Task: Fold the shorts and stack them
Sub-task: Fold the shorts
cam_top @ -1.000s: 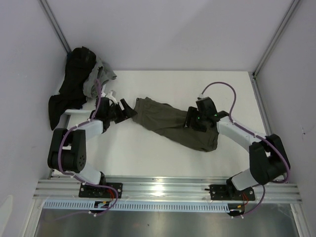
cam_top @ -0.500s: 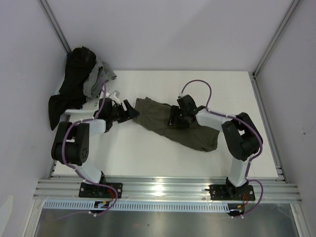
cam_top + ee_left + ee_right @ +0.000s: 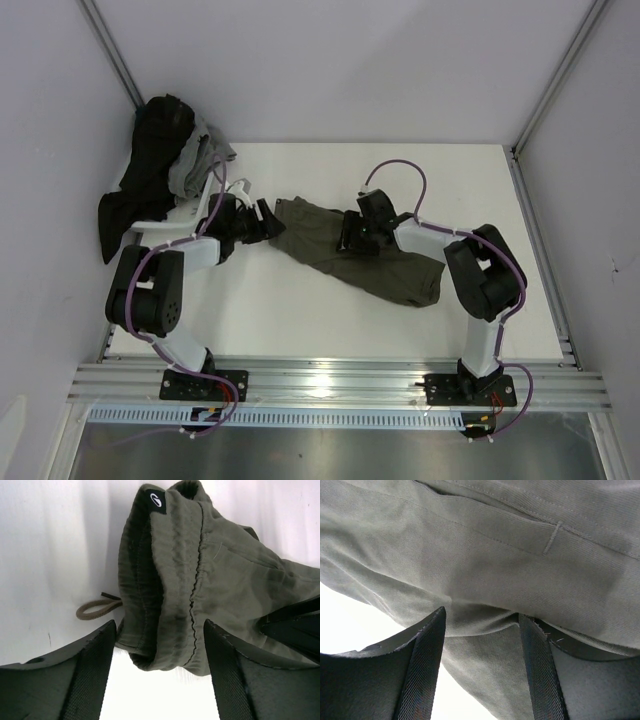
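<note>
Shorts [image 3: 310, 238] lie on the table [image 3: 300, 305], long axis running rightward from the left gripper [image 3: 268, 220], whose spread jaws bracket the waistband [image 3: 165, 580] end unclamped, while the right gripper [image 3: 348, 240], further along that line, straddles mid-fabric, jaws apart too.

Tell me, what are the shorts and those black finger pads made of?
Shorts: matte olive woven cloth, probably cotton twill, going by the fine ribbed weave, stitched seams and soft folds. Pads: black, perhaps rubber or textured tape, with a fine crosshatch surface and dull sheen.
</note>
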{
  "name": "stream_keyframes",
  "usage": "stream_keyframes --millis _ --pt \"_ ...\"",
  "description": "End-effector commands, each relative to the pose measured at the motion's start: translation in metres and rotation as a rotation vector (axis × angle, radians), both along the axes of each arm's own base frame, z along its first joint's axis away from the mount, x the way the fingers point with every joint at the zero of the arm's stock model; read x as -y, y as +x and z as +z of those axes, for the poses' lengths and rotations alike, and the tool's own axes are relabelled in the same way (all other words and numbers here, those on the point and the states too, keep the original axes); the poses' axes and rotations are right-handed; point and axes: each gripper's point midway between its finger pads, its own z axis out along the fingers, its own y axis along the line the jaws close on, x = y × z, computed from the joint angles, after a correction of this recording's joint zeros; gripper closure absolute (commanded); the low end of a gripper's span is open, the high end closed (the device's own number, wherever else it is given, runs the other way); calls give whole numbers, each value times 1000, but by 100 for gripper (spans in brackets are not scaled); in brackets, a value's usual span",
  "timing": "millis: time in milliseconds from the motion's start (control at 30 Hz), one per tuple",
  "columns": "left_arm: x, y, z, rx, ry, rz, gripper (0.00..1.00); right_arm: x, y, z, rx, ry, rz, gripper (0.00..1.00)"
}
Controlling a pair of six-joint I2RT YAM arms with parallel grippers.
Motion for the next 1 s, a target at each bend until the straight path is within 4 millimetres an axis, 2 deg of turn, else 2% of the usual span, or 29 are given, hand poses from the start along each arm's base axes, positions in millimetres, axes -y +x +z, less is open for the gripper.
stream_keyframes --millis 0,33,67,133,167,333,400,467,633,667,733,767,833,867,900,967 --pt "7 8 12 57 34 -35 29 -14 10 8 34 52 2 38" --pt "10 8 12 57 32 -43 32 -15 11 8 33 58 5 39" --pt "12 7 12 59 26 -56 40 -16 10 8 30 60 8 39" --pt "16 5 12 61 20 -73 49 -16 9 7 28 59 7 39" --pt "19 3 10 56 14 -87 57 -17 9 8 29 61 8 39" --pt "30 2 10 63 -2 -139 76 -15 7 7 27 61 12 40" --pt "32 1 9 59 -7 -149 89 -15 4 7 17 63 18 40" --pt "31 2 11 58 -1 -145 100 -12 -1 17 34 71 20 41" --pt "27 5 18 36 21 -127 100 9 -26 55 90 68 43 39" --pt "27 8 19 31 24 -123 100 14 -31 58 89 58 47 39" --pt "24 7 16 -8 36 -110 100 34 -50 58 77 0 41 39" --pt "23 12 20 -10 44 -98 100 41 -57 59 80 -19 40 39" --pt "15 8 11 -69 77 -62 100 60 -71 57 90 -81 27 37" --pt "15 14 18 -64 81 -51 100 70 -82 60 101 -93 21 36" --pt "13 12 15 -87 88 -41 100 84 -89 55 93 -148 -4 35" --pt "9 18 19 -115 107 -7 100 98 -101 53 82 -198 -27 34"
